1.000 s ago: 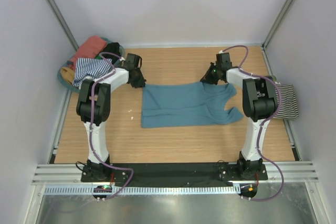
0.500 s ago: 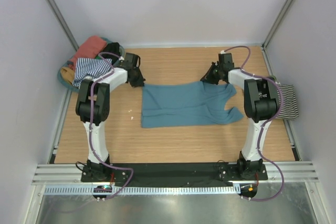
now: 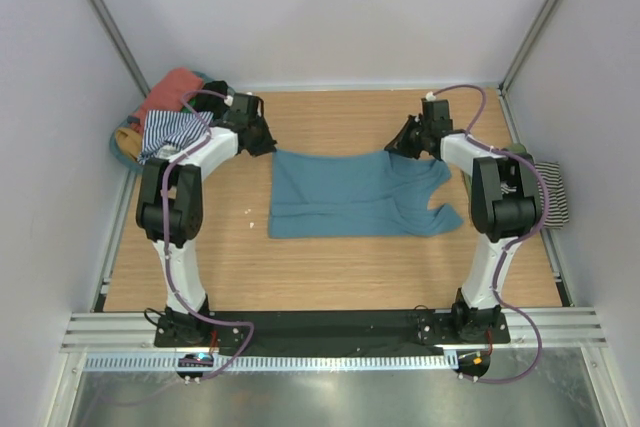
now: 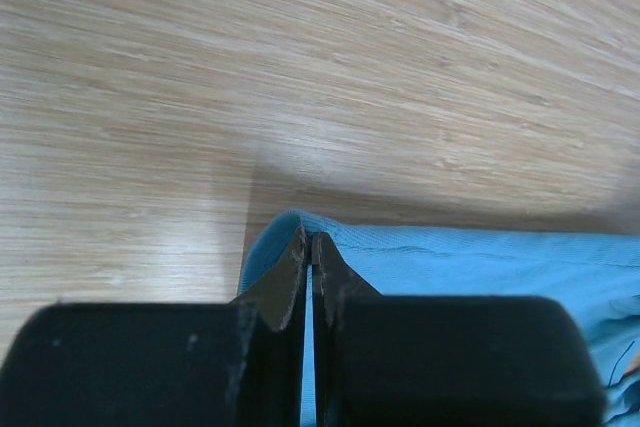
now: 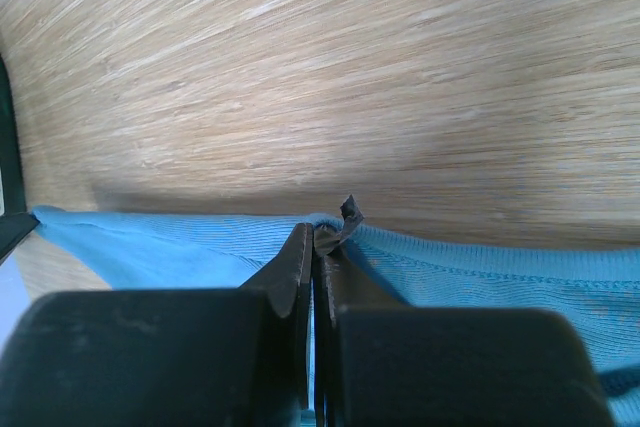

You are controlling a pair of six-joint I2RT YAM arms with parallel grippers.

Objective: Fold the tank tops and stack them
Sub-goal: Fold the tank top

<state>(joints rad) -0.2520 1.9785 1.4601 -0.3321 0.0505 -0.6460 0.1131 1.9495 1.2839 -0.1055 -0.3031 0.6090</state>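
Both grippers are clamped on the far edge of one garment. The left gripper (image 4: 308, 247) has its jaws pressed together with only a thin fold of blue hem caught at the very tips. The right gripper (image 5: 315, 237) is closed the same way, and a little dark nub of cloth pokes up beside its tips. In both wrist views the pinched edge is raised slightly off the wood, with a shadow under it.

The teal tank top (image 3: 350, 195) lies spread across the middle of the table (image 3: 330, 112), straps toward the right of the overhead frame and the body toward the left. The two held points sit at its upper left corner and partway along the far edge, near where the straps begin. Its lower left part looks doubled over, though I cannot tell how many layers there are.

At the upper left of the overhead frame is a heap of unfolded tops (image 3: 165, 127) in coral, stripes and mustard. A striped top (image 3: 552, 192) lies at the right edge, partly behind the right arm.

As I judge it, the danger is the shallow bite. So little cloth is between the tips that a quick pull could free one corner and leave the fold crooked. If the arms travel unevenly, or low, the whole top could drag across the wood instead of folding, and the loose straps could bunch up.
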